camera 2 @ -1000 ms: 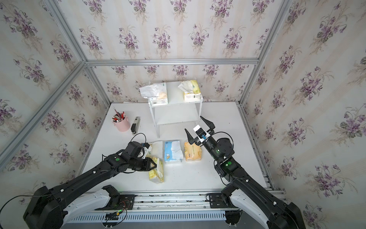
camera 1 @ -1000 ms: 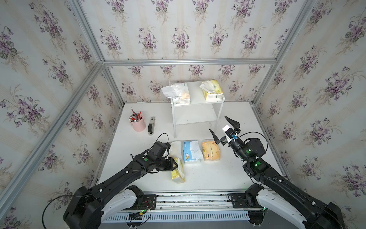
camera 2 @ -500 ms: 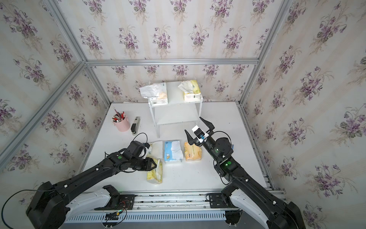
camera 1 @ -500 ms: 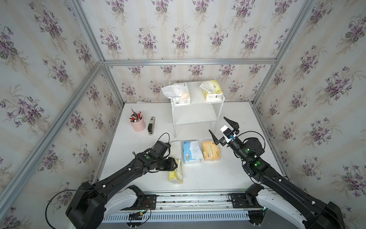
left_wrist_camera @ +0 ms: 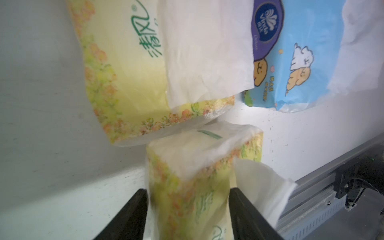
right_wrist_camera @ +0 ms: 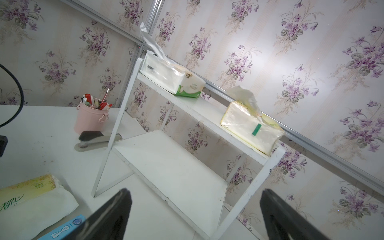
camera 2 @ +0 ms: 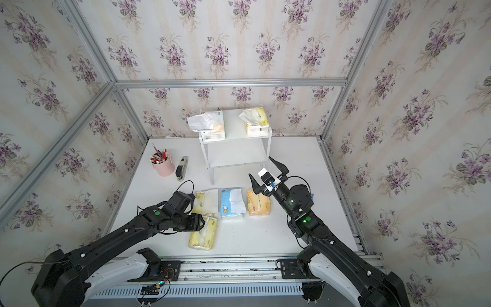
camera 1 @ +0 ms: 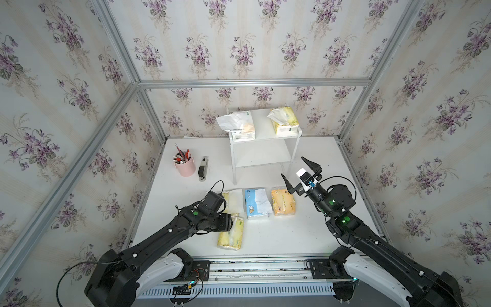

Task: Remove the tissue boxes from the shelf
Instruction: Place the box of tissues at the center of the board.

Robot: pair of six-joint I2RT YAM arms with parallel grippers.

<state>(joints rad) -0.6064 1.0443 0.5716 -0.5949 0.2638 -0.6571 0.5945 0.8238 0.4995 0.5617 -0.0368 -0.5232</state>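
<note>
Two packs sit on top of the shelf (camera 1: 263, 125), white pack (camera 1: 240, 127) left and yellow pack (camera 1: 285, 123) right, tissue sticking up. On the bench (camera 1: 305, 234) you've got a second yellow pack (camera 1: 233, 199), blue pack (camera 1: 257, 203) and orange pack (camera 1: 282, 202) in a row, with a third yellow pack (camera 1: 231, 236) in front. Your left pincer (left_wrist_camera: 188, 193) straddles that third pack, which is blurred, so you can't tell if it grips; the right pincer (camera 1: 292, 166) gapes wide, empty, in air before the shelf.

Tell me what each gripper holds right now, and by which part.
Right gripper: open, nothing held. Left gripper: jaws flank the long sides of a pale yellow tissue pack lying on the table; whether they clamp it cannot be told.
</note>
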